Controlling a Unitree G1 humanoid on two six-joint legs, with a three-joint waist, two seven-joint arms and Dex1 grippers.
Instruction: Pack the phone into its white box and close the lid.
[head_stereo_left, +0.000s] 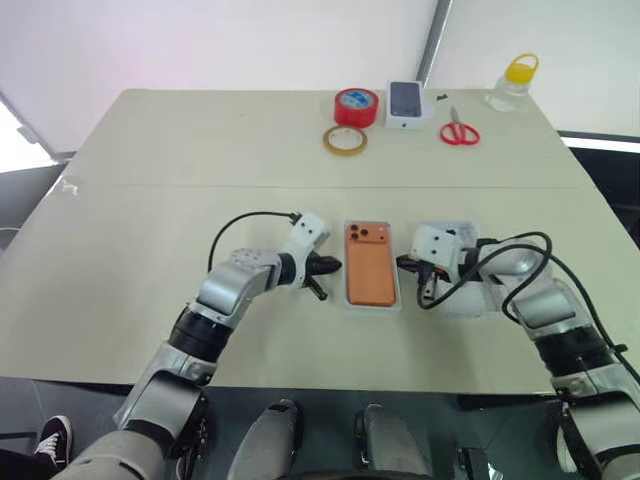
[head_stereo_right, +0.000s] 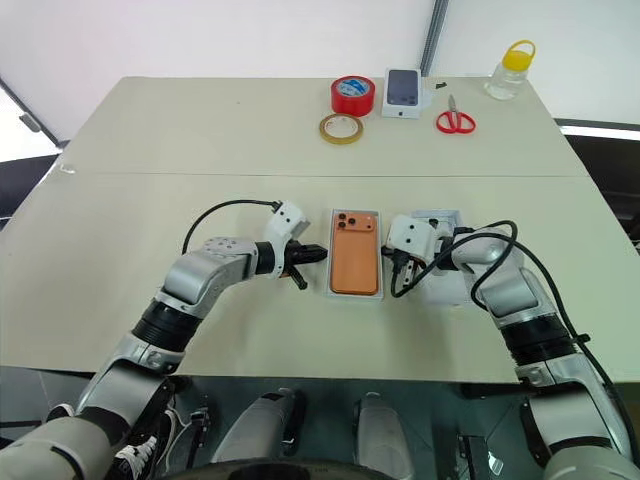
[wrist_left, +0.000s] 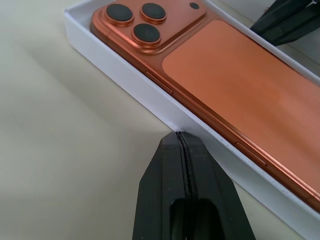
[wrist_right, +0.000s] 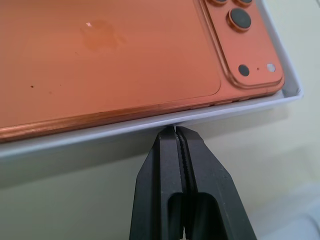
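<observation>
Both clenched tools, left tool (head_stereo_left: 331, 266) and right tool (head_stereo_left: 402, 263), flank the box (head_stereo_left: 372, 304); nudge its walls evenly so the phone (head_stereo_left: 370, 264) stays flat before fetching the lid (head_stereo_left: 462, 300).

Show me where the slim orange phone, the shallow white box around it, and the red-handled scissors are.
slim orange phone (head_stereo_left: 371, 268), left eye view, middle of its orange back.
shallow white box (wrist_left: 150, 97), left wrist view, its outer side wall beside the phone.
red-handled scissors (head_stereo_left: 460, 133), left eye view, where the handles meet the blades.

Orange phone (head_stereo_left: 370, 264) with dark lenses, white box (wrist_left: 150, 95), red scissors (head_stereo_left: 459, 131).
</observation>
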